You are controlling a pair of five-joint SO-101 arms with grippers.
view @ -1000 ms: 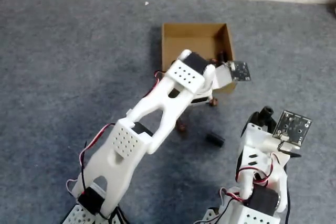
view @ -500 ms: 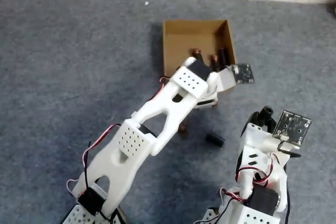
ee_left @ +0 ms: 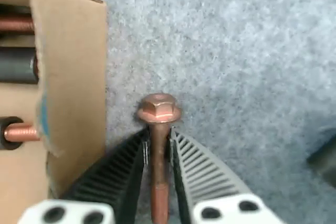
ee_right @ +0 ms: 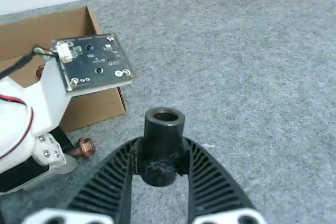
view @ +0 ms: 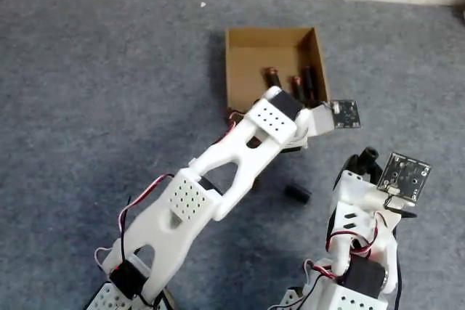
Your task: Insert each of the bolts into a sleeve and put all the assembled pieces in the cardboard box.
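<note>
Covering the whole tabletop, grey carpet (view: 87, 107) lies under both arms. Next in size, the white left arm (view: 218, 172) stretches diagonally from the near edge up to the cardboard box (view: 229, 70), its wrist just outside the box's near wall, close to the right corner. The right arm (view: 360, 230) sits folded back at the near right, well apart from the box. The box is open-topped, and several assembled pieces (view: 290, 85), copper bolts in dark sleeves, lie on the right side of its floor. A loose black sleeve (view: 297, 193) lies on the carpet between the two arms. In the left wrist view, the left gripper (ee_left: 157, 137) has its ribbed fingers pinched tight on the shank of a copper bolt (ee_left: 158, 111), whose hex head juts past the fingertips above the carpet, just beside the outer face of the box wall. In the right wrist view, the right gripper (ee_right: 160, 153) clamps a second black sleeve (ee_right: 164, 129) between its fingers, with the open bore at the free end.
</note>
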